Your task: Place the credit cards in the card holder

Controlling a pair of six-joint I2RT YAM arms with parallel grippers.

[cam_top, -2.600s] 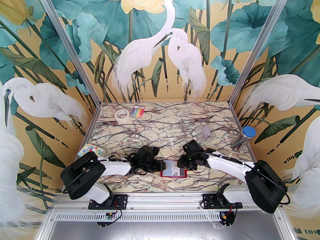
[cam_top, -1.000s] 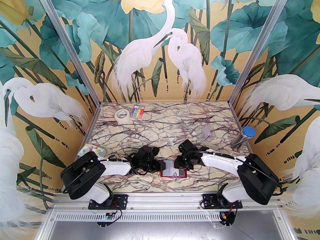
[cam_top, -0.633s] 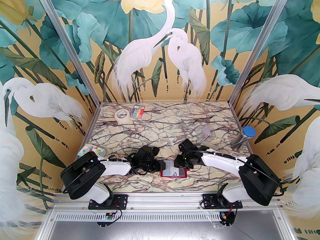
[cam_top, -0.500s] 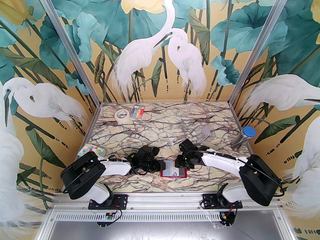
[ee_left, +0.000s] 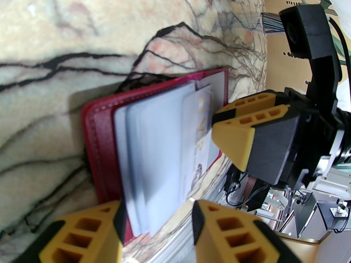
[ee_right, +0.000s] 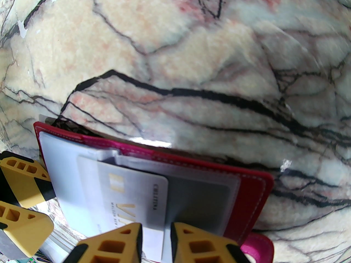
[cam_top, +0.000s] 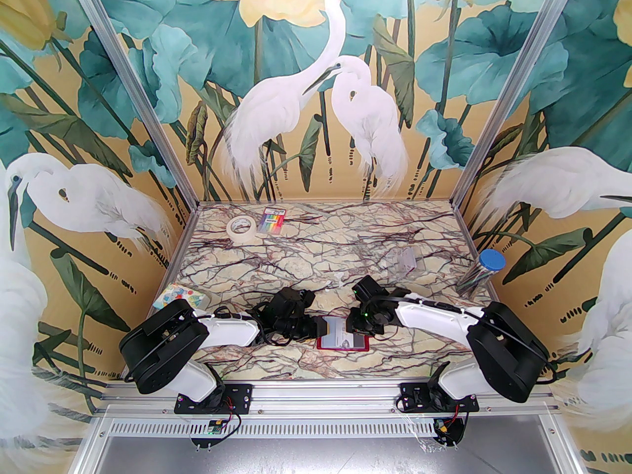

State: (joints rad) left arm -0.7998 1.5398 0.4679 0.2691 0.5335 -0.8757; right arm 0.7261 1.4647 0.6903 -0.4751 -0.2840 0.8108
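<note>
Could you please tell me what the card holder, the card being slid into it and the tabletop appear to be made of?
The card holder: dark red leather or imitation, judging by its fine grain and pale edge stitching; its inner pockets look like clear film. The card: smooth pale grey plastic, with gold printing. The tabletop: glossy marble pattern, possibly a printed laminate.

Card (ee_right: 131,199) print blurred; right hand (ee_right: 153,241) hides edge.

Egret-and-lotus mural walls (cam_top: 316,92) — veined marble tabletop (cam_top: 316,259)
</note>
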